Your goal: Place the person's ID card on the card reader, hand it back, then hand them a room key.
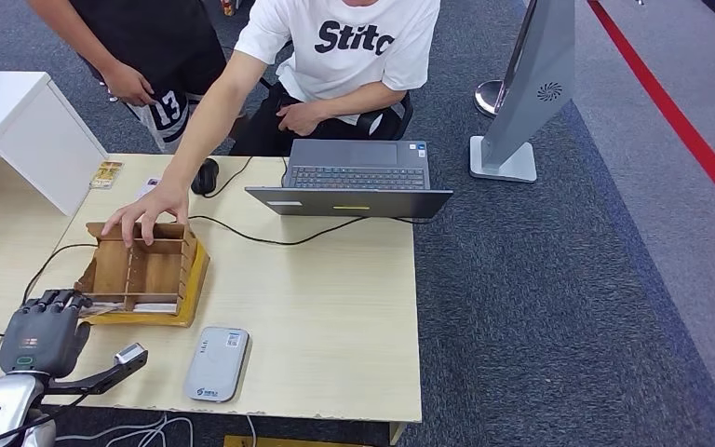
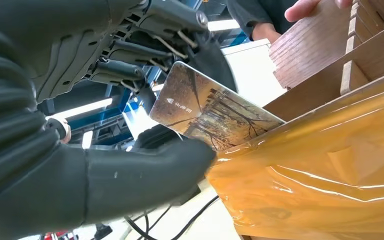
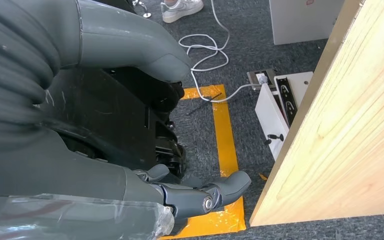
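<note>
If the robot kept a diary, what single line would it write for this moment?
left hand: pinching key card at wooden organizer | right hand: hanging beside table, holding nothing | person's hand: on organizer | card reader: bare

— Head view: condition?
— Bright, even overhead light. Shadows under the laptop (image 1: 349, 177) and wooden organizer (image 1: 144, 270) are soft and short. Focus sharp across the table (image 1: 335, 307).
— Left wrist view?
— Backlit. Ceiling strip lights (image 2: 82, 107) blow out white; the left hand (image 2: 105, 125) reads dark. Strong glare streaks on the yellow film (image 2: 320, 165). Near parts possibly soft.
— Right wrist view?
— Evenly lit, floor (image 3: 240, 60) crisp, right hand (image 3: 80, 100) slightly blurred up close.
</note>
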Action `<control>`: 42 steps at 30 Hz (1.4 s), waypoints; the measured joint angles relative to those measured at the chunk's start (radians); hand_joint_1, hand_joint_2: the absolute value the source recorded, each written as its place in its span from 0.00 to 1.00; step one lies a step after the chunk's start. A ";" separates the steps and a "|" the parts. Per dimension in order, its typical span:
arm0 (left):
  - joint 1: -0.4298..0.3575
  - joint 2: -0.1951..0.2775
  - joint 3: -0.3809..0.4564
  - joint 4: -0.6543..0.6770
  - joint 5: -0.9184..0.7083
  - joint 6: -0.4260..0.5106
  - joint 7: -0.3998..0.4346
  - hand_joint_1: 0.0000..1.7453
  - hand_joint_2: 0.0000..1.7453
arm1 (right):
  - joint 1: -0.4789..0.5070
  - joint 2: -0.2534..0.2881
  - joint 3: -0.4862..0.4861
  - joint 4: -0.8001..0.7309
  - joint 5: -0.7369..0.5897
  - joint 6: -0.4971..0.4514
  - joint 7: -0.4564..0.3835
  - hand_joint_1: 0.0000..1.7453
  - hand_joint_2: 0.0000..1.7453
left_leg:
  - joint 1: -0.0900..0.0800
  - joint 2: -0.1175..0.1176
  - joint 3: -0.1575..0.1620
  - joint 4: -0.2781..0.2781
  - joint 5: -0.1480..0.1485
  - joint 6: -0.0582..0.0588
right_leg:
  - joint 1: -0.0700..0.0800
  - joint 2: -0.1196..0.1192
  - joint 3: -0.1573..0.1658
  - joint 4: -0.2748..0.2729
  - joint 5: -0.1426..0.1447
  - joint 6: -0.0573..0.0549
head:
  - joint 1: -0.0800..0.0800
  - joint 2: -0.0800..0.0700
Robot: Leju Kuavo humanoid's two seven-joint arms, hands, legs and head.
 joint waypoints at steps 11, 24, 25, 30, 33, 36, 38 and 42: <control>-0.011 -0.001 -0.001 -0.005 -0.010 0.017 0.009 1.00 1.00 | 0.000 0.000 0.000 0.000 0.000 0.001 0.001 0.00 1.00 | 0.000 0.000 0.000 0.000 0.000 0.000 | 0.000 0.001 0.000 0.000 0.000 0.000 | 0.000 0.000; -0.036 -0.044 -0.005 -0.270 -0.005 -0.013 0.030 1.00 1.00 | 0.000 0.000 0.008 0.000 0.000 -0.008 0.022 0.00 1.00 | 0.000 0.001 0.000 0.001 0.000 0.000 | 0.000 0.001 -0.001 0.000 0.001 -0.001 | 0.000 0.000; -0.043 -0.050 -0.007 -0.292 0.001 -0.020 0.029 1.00 1.00 | 0.000 0.000 0.010 0.000 0.000 -0.012 0.025 0.00 1.00 | 0.000 0.001 0.000 0.001 0.000 0.000 | 0.000 0.001 -0.001 0.000 0.001 -0.001 | 0.000 0.000; -0.113 -0.084 -0.057 -0.404 -0.017 -0.116 0.040 1.00 1.00 | -0.006 0.002 0.036 -0.003 0.000 -0.022 0.043 0.00 1.00 | 0.000 0.000 0.000 0.001 0.001 0.001 | 0.000 0.000 0.000 0.000 0.001 0.000 | 0.000 0.000; -0.141 -0.093 -0.100 -0.428 -0.030 -0.131 0.060 1.00 1.00 | -0.007 0.005 0.046 -0.005 0.000 -0.022 0.046 0.00 1.00 | 0.000 0.000 0.000 0.001 0.001 0.001 | 0.000 0.001 0.000 0.000 0.001 -0.001 | 0.000 0.000; -0.147 -0.097 -0.124 -0.432 -0.030 -0.125 0.072 1.00 1.00 | -0.007 0.006 0.050 -0.008 0.000 -0.020 0.045 0.00 1.00 | 0.000 0.000 0.000 0.001 0.001 0.001 | 0.000 0.001 0.000 0.000 0.001 -0.001 | 0.000 0.000; -0.147 -0.097 -0.130 -0.432 -0.026 -0.120 0.073 1.00 1.00 | -0.007 0.006 0.051 -0.009 0.000 -0.019 0.044 0.00 1.00 | 0.000 0.001 0.000 0.001 0.001 0.001 | 0.000 0.001 0.000 0.000 0.001 -0.001 | 0.000 0.000; -0.146 -0.097 -0.137 -0.432 -0.017 -0.111 0.073 1.00 1.00 | -0.007 0.007 0.053 -0.010 0.000 -0.018 0.044 0.00 1.00 | 0.000 0.001 0.000 0.001 0.001 0.001 | 0.000 0.001 0.000 0.000 0.001 -0.001 | 0.000 0.000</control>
